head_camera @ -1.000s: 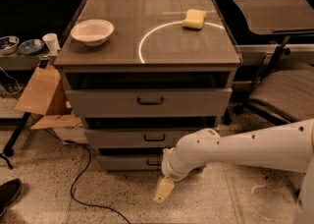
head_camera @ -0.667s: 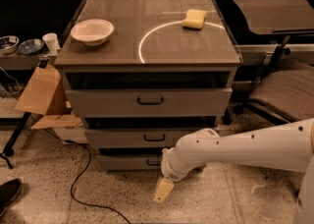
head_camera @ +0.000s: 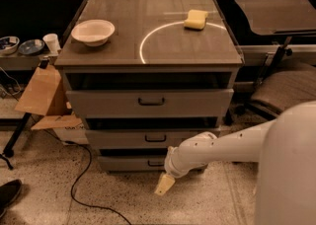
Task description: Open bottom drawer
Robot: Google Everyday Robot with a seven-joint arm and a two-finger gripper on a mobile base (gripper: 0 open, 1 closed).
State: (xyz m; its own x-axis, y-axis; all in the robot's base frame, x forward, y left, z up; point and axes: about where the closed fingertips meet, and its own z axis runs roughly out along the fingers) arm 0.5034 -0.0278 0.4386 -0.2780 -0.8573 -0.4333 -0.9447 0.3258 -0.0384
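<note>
The grey cabinet (head_camera: 148, 46) has three drawers. The bottom drawer (head_camera: 126, 163) is the lowest, shallow grey front near the floor, and looks pushed in. Its small black handle (head_camera: 155, 163) is just left of my wrist. My gripper (head_camera: 164, 184) hangs just below and in front of that handle, close to the floor and pointing down-left. It holds nothing. My white arm (head_camera: 222, 147) reaches in from the right across the drawer's right half.
The middle drawer (head_camera: 118, 138) and top drawer (head_camera: 108, 103) sit above. A white bowl (head_camera: 93, 31) and a yellow sponge (head_camera: 196, 19) lie on the cabinet top. Cardboard (head_camera: 42, 91), a black cable (head_camera: 79, 184) and a shoe (head_camera: 7, 194) are at the left, and a chair (head_camera: 286, 91) at the right.
</note>
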